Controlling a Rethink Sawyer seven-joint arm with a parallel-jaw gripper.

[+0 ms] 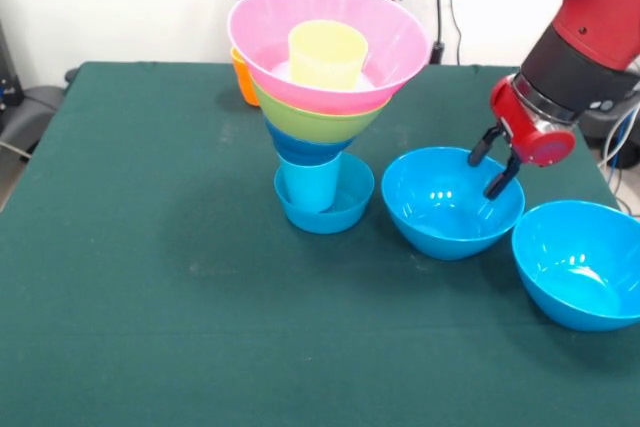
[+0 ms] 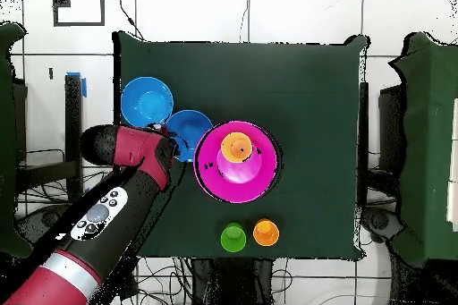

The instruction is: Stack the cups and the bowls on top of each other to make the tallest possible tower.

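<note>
The tower (image 1: 315, 127) stands mid-table. A small blue bowl (image 1: 352, 207) is its base, with a light blue cup (image 1: 310, 185) in it. Above come a blue bowl, a lime green bowl (image 1: 315, 119) and a big pink bowl (image 1: 385, 42) holding a yellow cup (image 1: 327, 54). From overhead the tower shows as the pink bowl (image 2: 219, 172). My gripper (image 1: 490, 169) is open, its fingers hanging over the far right rim of a large blue bowl (image 1: 435, 209). It also shows in the overhead view (image 2: 170, 142). A second large blue bowl (image 1: 580, 262) sits to the right.
An orange cup (image 1: 243, 77) stands behind the tower. The overhead view shows it (image 2: 266, 232) beside a green cup (image 2: 233, 237) near the table's robot-side edge. The two large blue bowls (image 2: 148, 102) (image 2: 192, 127) lie left of the tower there.
</note>
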